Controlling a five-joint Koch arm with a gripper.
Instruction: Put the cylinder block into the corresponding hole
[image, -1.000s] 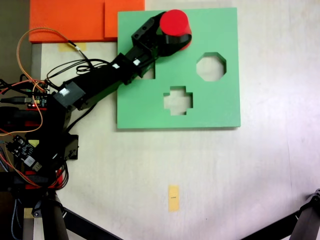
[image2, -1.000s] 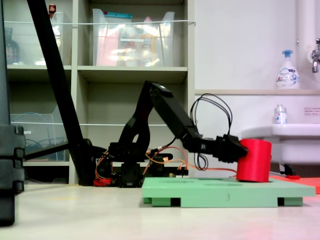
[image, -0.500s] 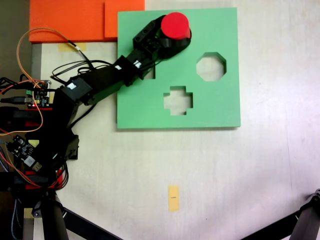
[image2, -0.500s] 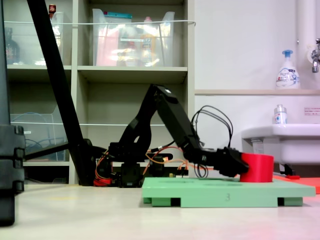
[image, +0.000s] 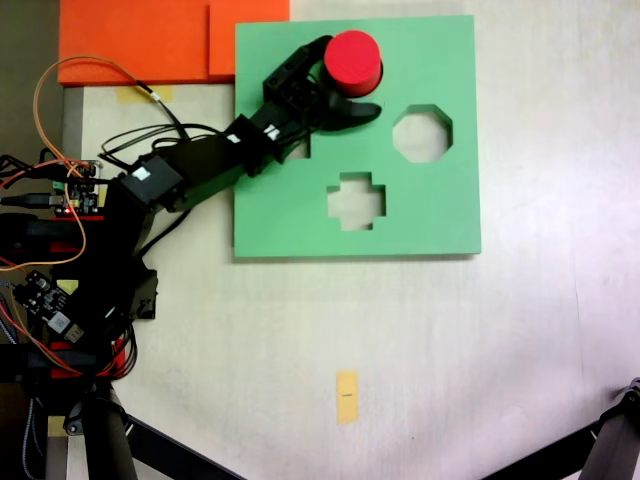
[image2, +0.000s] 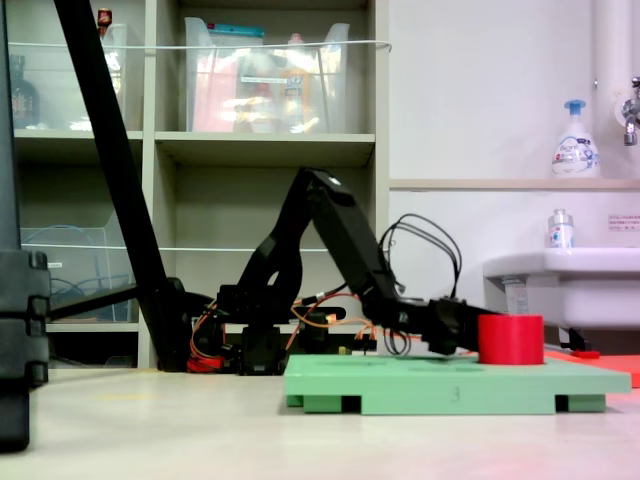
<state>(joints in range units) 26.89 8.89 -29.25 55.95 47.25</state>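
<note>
The red cylinder block (image: 352, 58) stands upright at the top middle of the green foam board (image: 440, 205). In the side-on fixed view the cylinder block (image2: 510, 340) sits low, with its base sunk into the board (image2: 430, 385). The round hole is hidden under it. My gripper (image: 350, 76) is open. One jaw lies along the block's upper left, and the other is spread out below it and clear of it. From the side the gripper (image2: 462, 334) rests just left of the block.
The board also has an octagonal cutout (image: 422, 133) and a cross-shaped cutout (image: 356, 200). Orange foam sheets (image: 150, 40) lie at the top left. The arm's base, boards and wires (image: 60, 270) crowd the left edge. A yellow tape strip (image: 347, 396) marks the table.
The block has dropped from above the board down into it. The jaws have opened and let go of it, and the lower jaw has swung away.
</note>
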